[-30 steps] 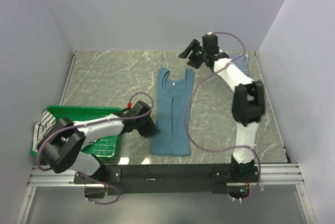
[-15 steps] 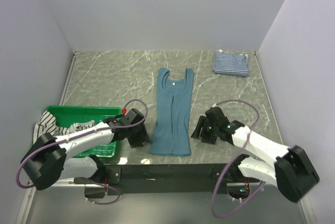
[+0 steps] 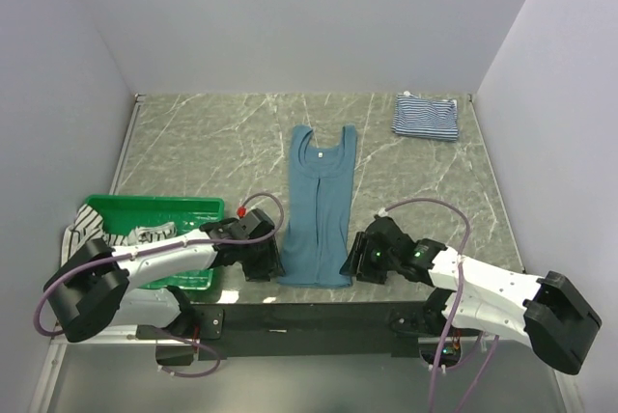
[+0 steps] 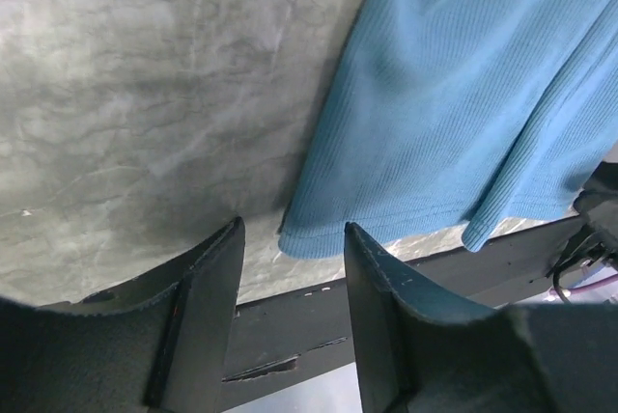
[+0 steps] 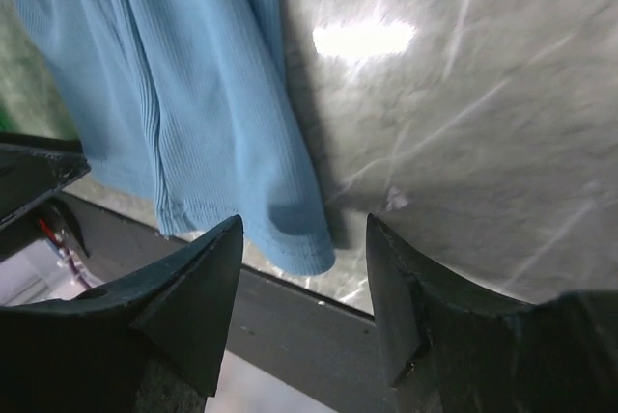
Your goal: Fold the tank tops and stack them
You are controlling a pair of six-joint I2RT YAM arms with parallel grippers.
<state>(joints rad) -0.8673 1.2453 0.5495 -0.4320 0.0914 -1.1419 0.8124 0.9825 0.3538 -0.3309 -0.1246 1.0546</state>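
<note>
The teal-blue tank top (image 3: 319, 206) lies flat and lengthwise mid-table, neck away from me, folded narrow. My left gripper (image 3: 265, 263) is low at its near left hem corner. In the left wrist view the gripper (image 4: 293, 230) is open, and the hem corner of the teal-blue top (image 4: 463, 95) lies just past the fingertips. My right gripper (image 3: 353, 261) is at the near right hem corner. It (image 5: 304, 225) is also open, with the corner of the teal-blue top (image 5: 174, 75) between the tips, ungripped. A folded navy-and-white striped tank top (image 3: 426, 116) sits at the back right. A black-and-white striped one (image 3: 85, 231) hangs over the basket's left side.
The green plastic basket (image 3: 159, 206) stands at the near left, beside my left arm. The table's near edge and a black rail (image 3: 319, 315) run just on my side of both grippers. Grey walls close off the back and both sides.
The right arm swung from the back right of the table down to the teal top's near right corner. The left gripper opened and shifted to the near left corner.
</note>
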